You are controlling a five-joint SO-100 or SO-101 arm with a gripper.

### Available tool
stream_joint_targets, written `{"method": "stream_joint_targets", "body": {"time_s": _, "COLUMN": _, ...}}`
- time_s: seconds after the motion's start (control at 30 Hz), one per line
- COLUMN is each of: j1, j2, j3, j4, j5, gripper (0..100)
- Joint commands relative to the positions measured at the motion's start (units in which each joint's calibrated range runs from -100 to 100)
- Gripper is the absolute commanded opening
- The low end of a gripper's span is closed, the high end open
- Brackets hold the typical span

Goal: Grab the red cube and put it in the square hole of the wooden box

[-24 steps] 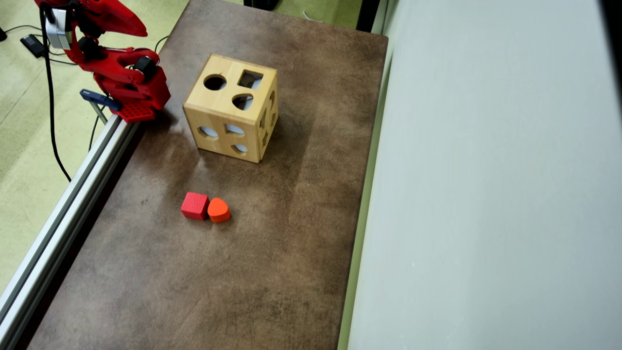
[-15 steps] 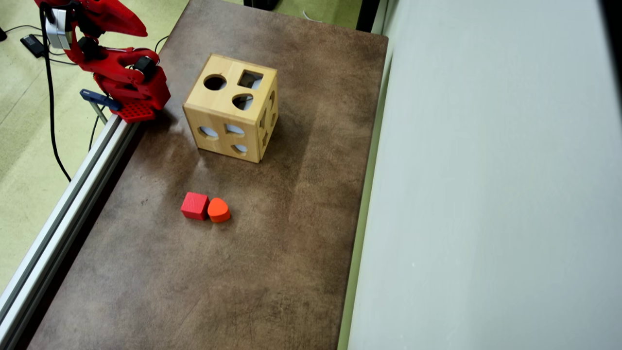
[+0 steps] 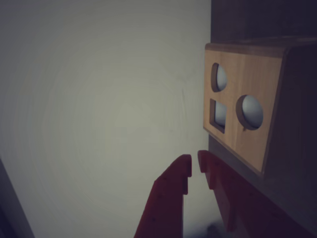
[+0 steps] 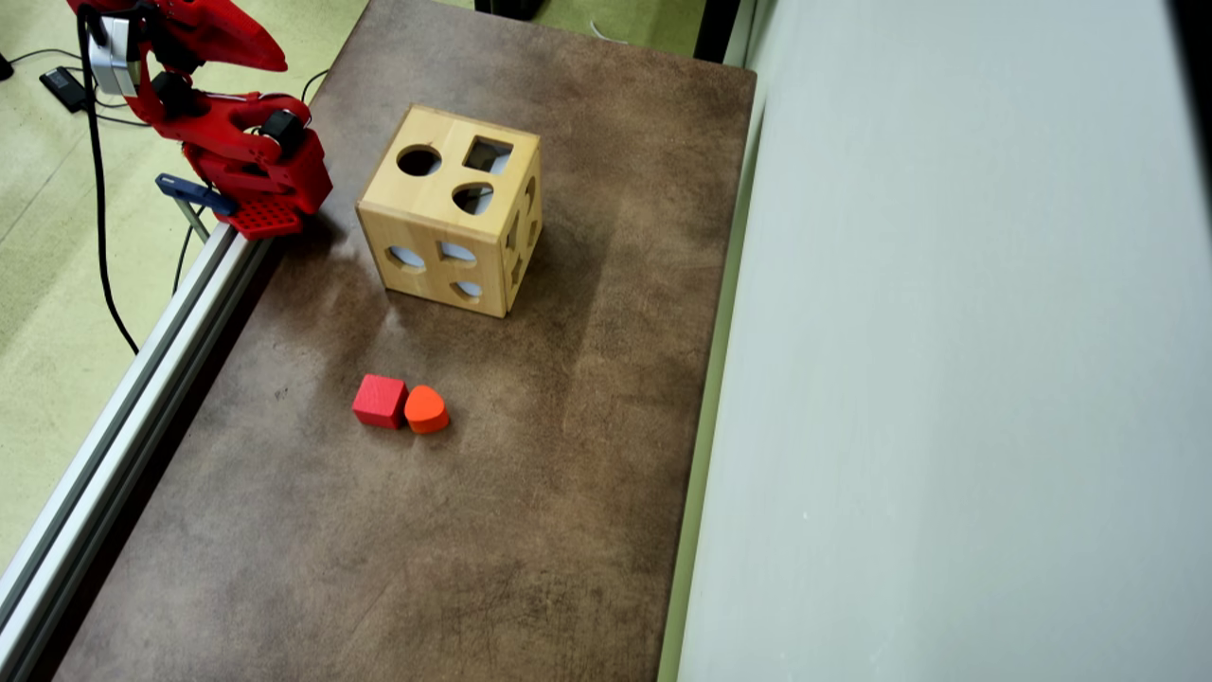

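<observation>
Nothing is done yet: your end effector (image 3: pixel 194 166) is nearly clenched and empty, the red cube (image 4: pixel 380 401) untouched on the tabletop (image 4: pixel 530 493), a short way in front of the wooden box (image 4: pixel 450 213).

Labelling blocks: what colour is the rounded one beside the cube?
Orange, clearest in the overhead view.

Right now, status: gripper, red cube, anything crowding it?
Red two-finger gripper nearly shut, empty, up by the light-wood sorter box. Small deep-red cube on the brown table, ungrabbed. Orange rounded block touching its right side in the overhead view.
</observation>
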State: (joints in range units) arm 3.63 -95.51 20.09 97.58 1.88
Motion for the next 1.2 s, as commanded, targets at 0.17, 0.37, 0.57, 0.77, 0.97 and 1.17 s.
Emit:
{"method": "stream_joint_targets", "body": {"time_s": 0.17, "j1": 0.2, "j2": 0.3, "j3": 0.1, "j4": 0.2, "j5": 0.2, "gripper": 4}}
{"method": "stream_joint_targets", "body": {"time_s": 0.37, "j1": 0.2, "j2": 0.3, "j3": 0.1, "j4": 0.2, "j5": 0.2, "gripper": 4}}
{"method": "stream_joint_targets", "body": {"time_s": 0.57, "j1": 0.2, "j2": 0.3, "j3": 0.1, "j4": 0.0, "j5": 0.2, "gripper": 4}}
{"method": "stream_joint_targets", "body": {"time_s": 0.77, "j1": 0.9, "j2": 0.3, "j3": 0.2, "j4": 0.0, "j5": -0.1, "gripper": 4}}
{"method": "stream_joint_targets", "body": {"time_s": 0.97, "j1": 1.1, "j2": 9.0, "j3": -0.6, "j4": -0.6, "j5": -0.1, "gripper": 4}}
{"method": "stream_joint_targets", "body": {"time_s": 1.17, "j1": 1.2, "j2": 32.6, "j3": -1.6, "j4": -5.3, "j5": 0.2, "gripper": 4}}
